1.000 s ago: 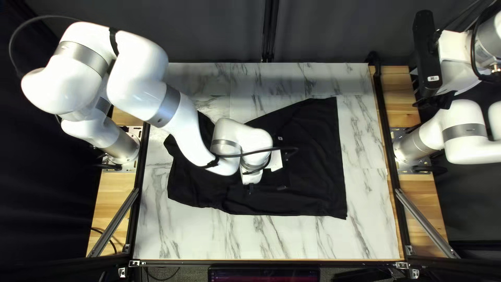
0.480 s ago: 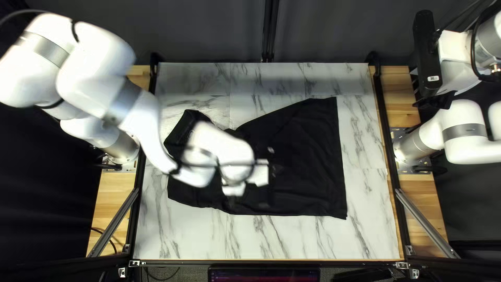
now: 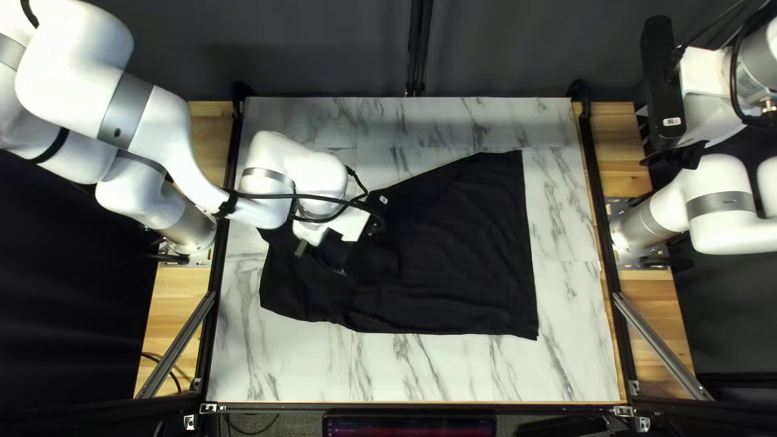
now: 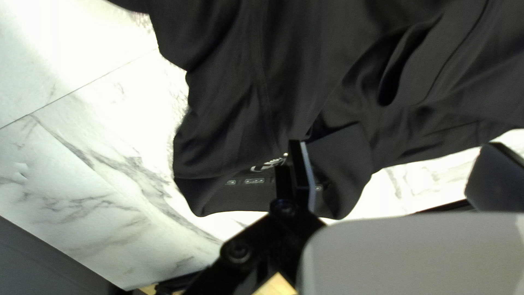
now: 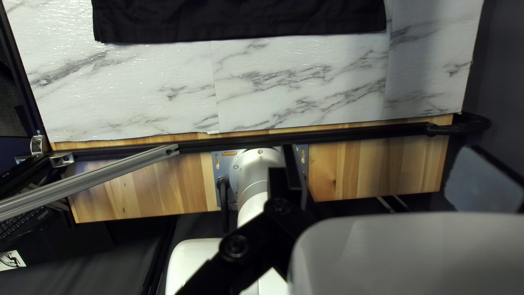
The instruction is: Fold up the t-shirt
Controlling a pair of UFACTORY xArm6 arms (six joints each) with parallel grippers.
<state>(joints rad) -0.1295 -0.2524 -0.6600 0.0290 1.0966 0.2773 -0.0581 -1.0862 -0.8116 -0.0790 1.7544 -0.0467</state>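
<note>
On one table (image 3: 421, 372) lies one t-shirt (image 3: 469, 251); left gripper (image 3: 322, 260) and right gripper (image 3: 678, 155) each spread two empty fingers

The left arm (image 3: 312, 180) has swung away to the left of the top left view, its wrist now over that side of the shirt (image 3: 461, 259), its elbow running past the view's edge. The shirt's middle comes out from under it, and the worktop's (image 3: 279, 117) far left corner shows again.
</note>
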